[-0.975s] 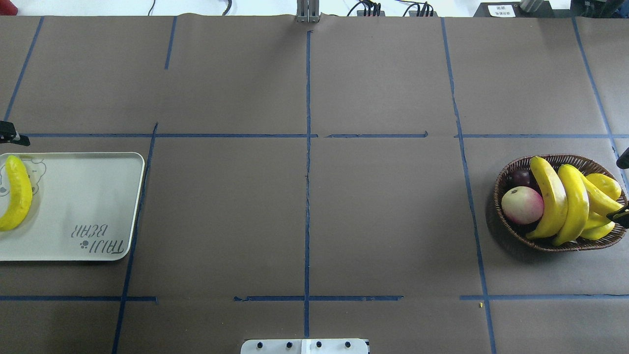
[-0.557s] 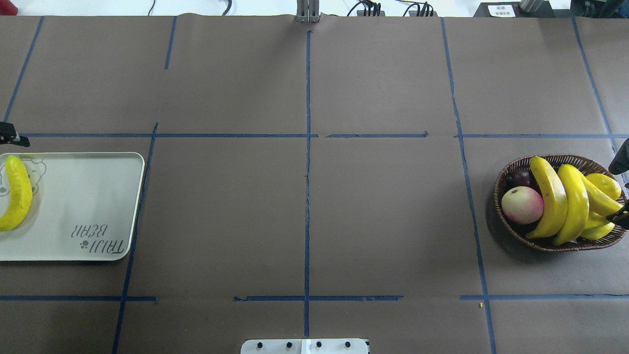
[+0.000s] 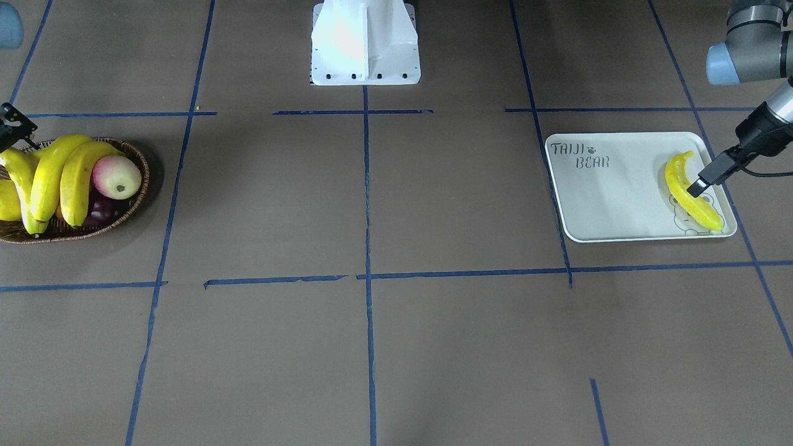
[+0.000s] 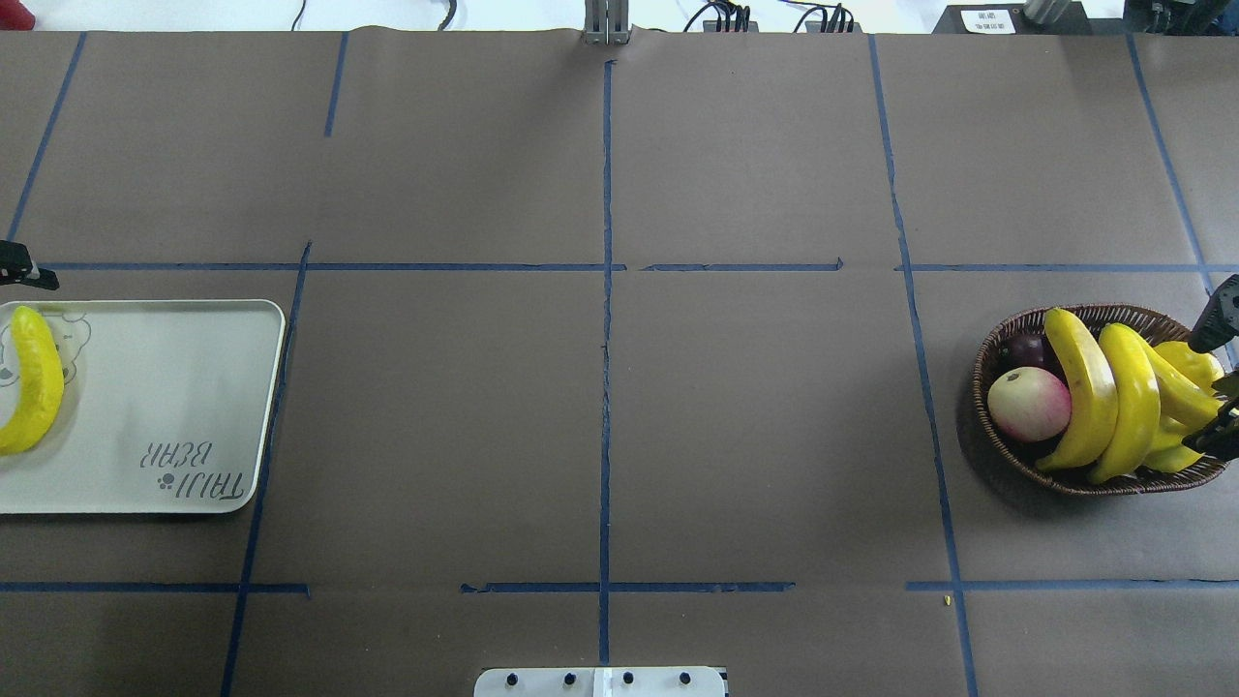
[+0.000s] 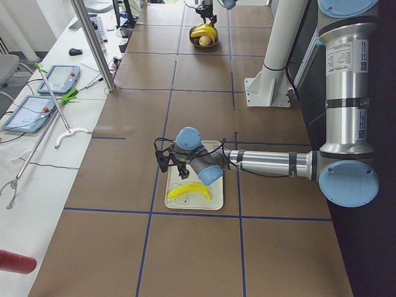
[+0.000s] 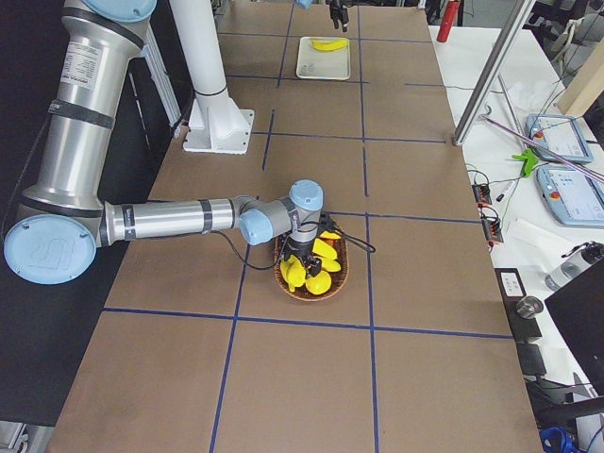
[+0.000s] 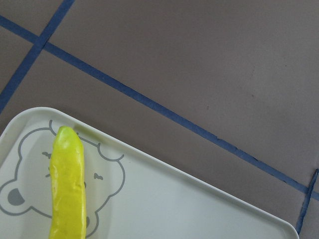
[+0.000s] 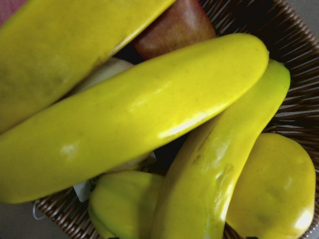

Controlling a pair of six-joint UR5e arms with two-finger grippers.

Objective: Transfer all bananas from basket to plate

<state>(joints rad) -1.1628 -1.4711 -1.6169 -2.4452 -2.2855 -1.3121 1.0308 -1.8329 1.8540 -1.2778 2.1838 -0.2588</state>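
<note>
Three yellow bananas (image 4: pixel 1113 397) lie side by side in the brown wicker basket (image 4: pixel 987 358) at the table's right end. They fill the right wrist view (image 8: pixel 134 114). My right gripper (image 4: pixel 1218 379) is open, one finger on each side of the basket's outer end, low over the outermost banana. A fourth banana (image 4: pixel 34 382) lies on the bear drawing of the white plate (image 4: pixel 194 387) at the left end. It also shows in the left wrist view (image 7: pixel 67 184). My left gripper (image 3: pixel 700 186) is open and empty, just above that banana's far side.
The basket also holds a pink-and-cream apple (image 4: pixel 1028 404), a dark plum (image 4: pixel 1024 348) and plump yellow mango-like fruits (image 4: pixel 1198 363). The foot of a white post (image 3: pixel 365 43) stands at the near middle edge. Blue tape lines cross the brown table.
My right gripper has moved further in over the basket's outer end, with both fingers now showing more. The left gripper, the plate and its banana have not moved.
</note>
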